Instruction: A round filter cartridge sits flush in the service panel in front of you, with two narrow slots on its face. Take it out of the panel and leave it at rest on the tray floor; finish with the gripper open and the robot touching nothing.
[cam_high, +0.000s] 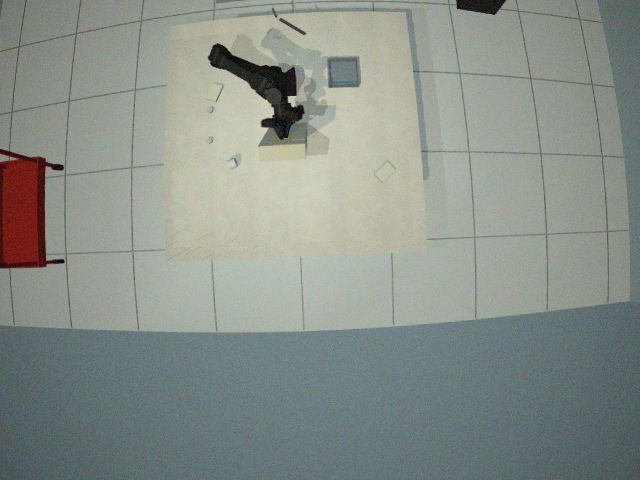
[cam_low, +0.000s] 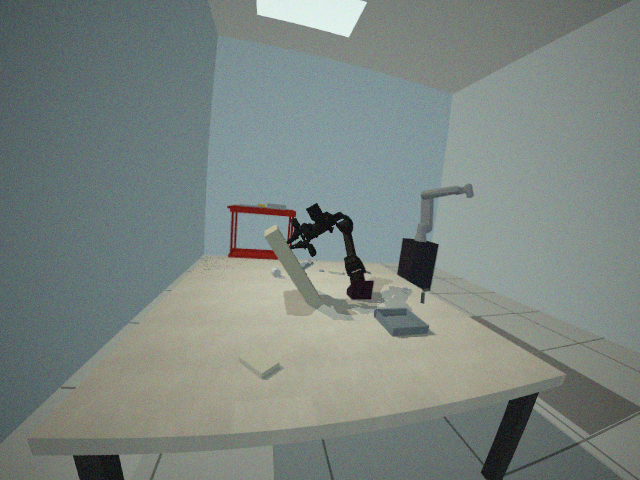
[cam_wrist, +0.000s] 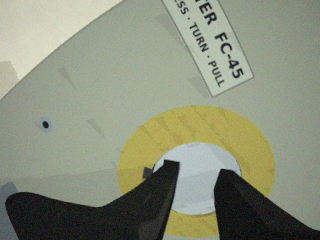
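The service panel (cam_high: 281, 150) (cam_low: 295, 269) (cam_wrist: 100, 94) is a beige slab that leans tilted on the table. In the wrist view its face carries a yellow ring (cam_wrist: 248, 139) around the pale round filter cartridge (cam_wrist: 199, 194), which sits in the ring. A label (cam_wrist: 207, 30) reads FILTER FC-45, PRESS TURN PULL. My gripper (cam_wrist: 196, 168) (cam_high: 283, 135) (cam_low: 297, 242) is pressed against the panel face, with its two dark fingers apart, towards opposite sides of the cartridge's face. The slots are hidden by the fingers. The grey tray (cam_high: 329, 72) (cam_low: 408, 326) lies flat on the table, apart from the panel, beside the arm's base.
A flat white block (cam_high: 214, 91) and three small white pieces (cam_high: 210, 109) (cam_high: 209, 139) (cam_high: 231, 162) lie on one side of the panel. A flat square tile (cam_high: 384, 171) (cam_low: 262, 367) lies on the other side. A red cart (cam_high: 20, 211) (cam_low: 261, 229) and a grey arm on a dark pedestal (cam_low: 417, 260) stand off the table.
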